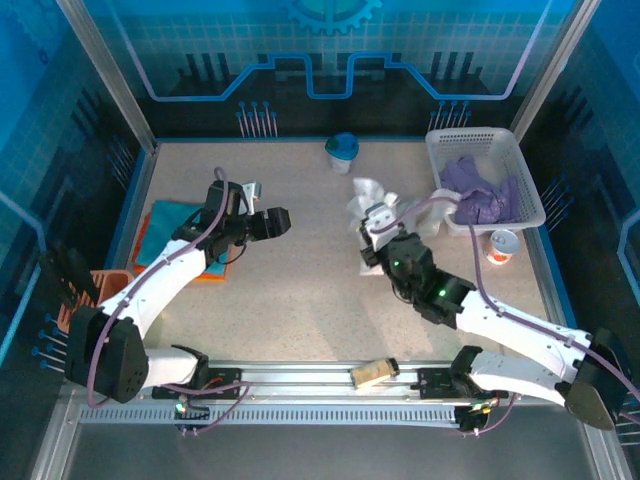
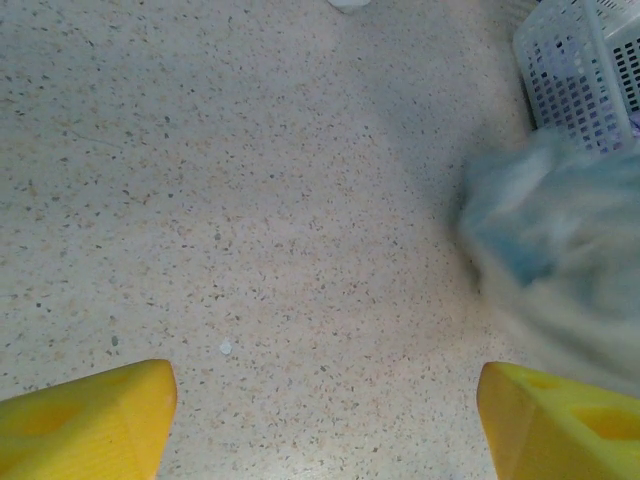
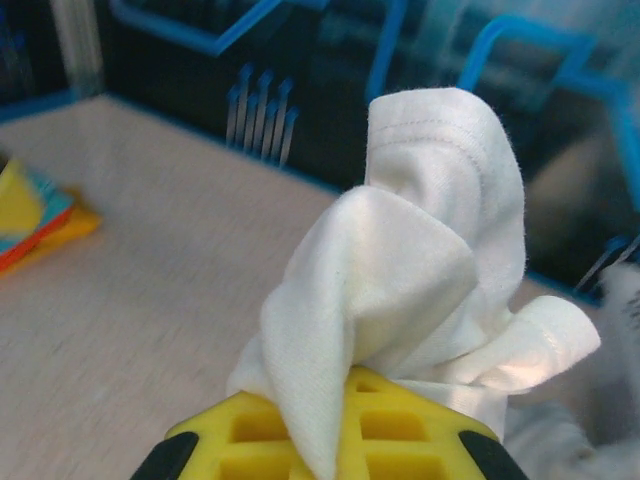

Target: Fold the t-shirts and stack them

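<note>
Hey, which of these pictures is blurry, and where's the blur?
Left wrist view: the table speckle is sharp, but the white t-shirt at right is a smear. Right wrist view: that shirt is crisp up close, with a soft background. Top external view: sharp overall, tinted blue.

I work in a robot lab cell: aluminium frame posts [image 1: 105,72] rise at the corners of my speckled table [image 1: 320,300], blue panels [image 1: 200,45] printed with circuit lines and a gear wall it in, and a slotted metal mounting rail [image 1: 300,376] runs along its near edge.
</note>
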You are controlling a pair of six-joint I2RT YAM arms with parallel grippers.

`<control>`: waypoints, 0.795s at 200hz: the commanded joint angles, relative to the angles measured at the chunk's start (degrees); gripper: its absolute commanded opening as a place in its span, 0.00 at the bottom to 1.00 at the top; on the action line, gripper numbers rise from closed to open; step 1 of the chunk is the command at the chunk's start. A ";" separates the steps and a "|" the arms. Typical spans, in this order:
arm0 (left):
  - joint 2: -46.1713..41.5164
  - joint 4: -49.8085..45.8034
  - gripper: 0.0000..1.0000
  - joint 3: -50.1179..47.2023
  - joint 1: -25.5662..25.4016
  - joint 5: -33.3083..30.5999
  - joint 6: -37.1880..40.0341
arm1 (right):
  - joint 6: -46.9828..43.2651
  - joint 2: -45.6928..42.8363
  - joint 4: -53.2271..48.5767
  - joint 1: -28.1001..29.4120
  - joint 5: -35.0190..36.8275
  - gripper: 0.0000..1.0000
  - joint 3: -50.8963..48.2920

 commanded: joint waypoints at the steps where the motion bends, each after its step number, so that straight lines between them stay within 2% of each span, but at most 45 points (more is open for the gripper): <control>1: -2.21 -2.55 0.80 -0.44 0.38 -2.07 0.06 | 7.29 2.09 -1.65 4.06 -2.14 0.05 1.45; 8: -2.53 -2.55 0.80 -0.79 0.41 -2.24 -0.07 | 8.56 3.46 -1.13 5.03 -2.71 0.10 1.69; 13: -2.67 -2.55 0.80 -1.05 0.42 -2.41 -0.28 | 9.32 4.46 -0.43 5.30 -3.51 0.18 1.61; 14: -2.76 -2.55 0.81 -1.08 0.42 -2.42 -0.31 | 9.73 4.89 -0.12 5.40 -3.73 0.23 1.61; 19: -2.92 -2.62 0.82 -1.30 0.41 -2.52 -0.58 | 10.77 5.98 0.50 5.48 -4.17 0.35 1.56; 31: -3.23 -2.88 0.83 -1.67 0.41 -2.42 -1.24 | 13.59 8.34 0.01 5.49 -3.15 0.56 2.28; 35: -3.28 -2.94 0.83 -1.82 0.41 -2.28 -1.38 | 14.58 9.00 -0.89 5.42 -2.00 0.69 2.77; 37: -3.29 -3.05 0.83 -1.88 0.41 -2.16 -1.46 | 14.80 9.20 -1.16 5.41 -1.63 0.72 2.89; 43: -3.39 -3.21 0.83 -2.10 0.45 -1.86 -1.68 | 16.27 10.13 -3.52 5.28 0.50 0.94 4.03; 46: -3.50 -3.21 0.83 -2.18 0.42 -1.76 -1.78 | 16.85 10.37 -4.44 5.16 1.18 0.99 4.47; 65: -3.96 -3.22 0.83 -3.48 0.32 -1.16 -2.41 | 20.72 11.32 -13.38 2.28 2.43 1.00 7.31; 87: -4.25 -2.64 0.83 -5.27 -0.22 -0.60 -2.28 | 28.49 9.27 -23.01 -5.97 -1.51 1.00 7.58; 107: -4.34 -2.49 0.83 -6.33 -1.36 -0.12 -2.64 | 31.90 4.54 -24.74 -13.68 -5.36 1.00 3.31; 128: -3.85 -1.61 0.82 -7.57 -2.68 0.81 -4.09 | 34.96 -0.75 -25.84 -22.38 -8.81 0.93 -1.75; 159: -1.88 -1.01 0.81 -8.56 -4.89 0.31 -4.85 | 37.20 -0.42 -27.67 -35.38 -16.14 0.89 -3.50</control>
